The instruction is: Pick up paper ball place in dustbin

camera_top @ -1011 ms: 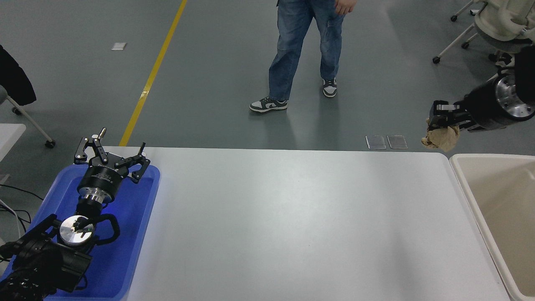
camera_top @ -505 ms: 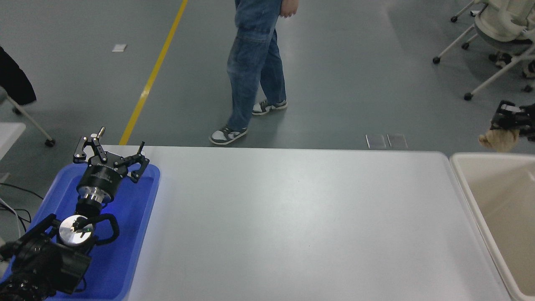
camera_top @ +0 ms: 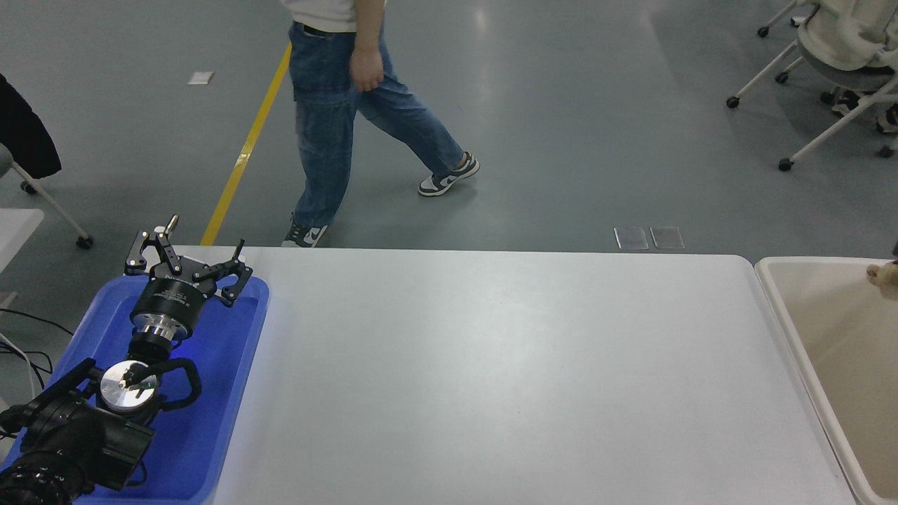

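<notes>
My counter (camera_top: 491, 372) is a smooth white slab with rounded far corners, matte, with a soft sheen where the light falls. At its right end sits the bin (camera_top: 779, 319) — cream plastic, a thick rounded rim, smooth sloping walls, only partly in the picture. At the left end lies a blue tray (camera_top: 231, 393), glossy plastic with a raised lip and rounded corners.

My left tool (camera_top: 188, 263) is parked over the tray's far end, its black linkage fingers spread wide, holding nothing. Behind it come a black cylindrical wrist with a bright metal ring, then a round silver disc on the arm.

Of the ball (camera_top: 885, 272) only a small tan, wrinkled scrap shows at the picture's right edge, above the bin's far part. My right tool lies beyond that edge, out of the picture, so I cannot tell how it stands or whether it grips the ball.

Beyond the counter the floor (camera_top: 596, 126) is grey and faintly glossy, crossed by a yellow line (camera_top: 252, 133). A person (camera_top: 344, 105) in blue jeans and grey-and-white sneakers is mid-stride there, near the line. Two small clear plates (camera_top: 649, 237) lie on the floor just past the counter's far edge. A pale chair (camera_top: 842, 42) on castors stands at the upper right.
</notes>
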Action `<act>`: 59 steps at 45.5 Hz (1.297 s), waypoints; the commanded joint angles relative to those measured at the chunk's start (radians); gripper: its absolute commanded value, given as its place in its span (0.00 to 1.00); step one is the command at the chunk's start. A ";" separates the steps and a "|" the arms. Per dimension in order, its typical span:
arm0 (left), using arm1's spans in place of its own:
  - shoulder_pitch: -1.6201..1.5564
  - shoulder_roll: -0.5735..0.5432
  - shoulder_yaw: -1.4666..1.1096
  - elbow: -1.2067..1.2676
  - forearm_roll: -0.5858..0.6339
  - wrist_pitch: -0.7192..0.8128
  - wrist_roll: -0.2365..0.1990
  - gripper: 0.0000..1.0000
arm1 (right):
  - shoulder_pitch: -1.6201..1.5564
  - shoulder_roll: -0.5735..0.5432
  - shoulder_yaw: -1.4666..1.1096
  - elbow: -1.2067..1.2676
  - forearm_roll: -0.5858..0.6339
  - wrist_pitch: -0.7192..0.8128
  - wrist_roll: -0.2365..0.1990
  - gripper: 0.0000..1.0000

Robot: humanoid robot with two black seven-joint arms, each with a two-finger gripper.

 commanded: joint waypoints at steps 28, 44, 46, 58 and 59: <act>0.000 0.000 0.000 0.000 0.000 0.000 0.000 1.00 | -0.215 0.258 0.094 -0.291 0.000 -0.242 0.008 0.99; 0.000 0.000 0.000 0.000 0.000 0.000 0.000 1.00 | -0.230 0.263 0.094 -0.291 0.000 -0.242 0.008 0.99; 0.000 0.000 0.000 0.000 0.000 0.000 -0.001 1.00 | -0.232 0.264 0.094 -0.288 0.000 -0.242 0.008 1.00; 0.000 0.000 0.000 0.000 0.000 0.000 0.000 1.00 | -0.197 0.278 0.148 -0.271 0.000 -0.228 0.003 1.00; 0.000 0.000 0.000 0.000 0.000 0.000 -0.001 1.00 | -0.184 0.278 0.164 -0.270 0.000 -0.227 0.005 1.00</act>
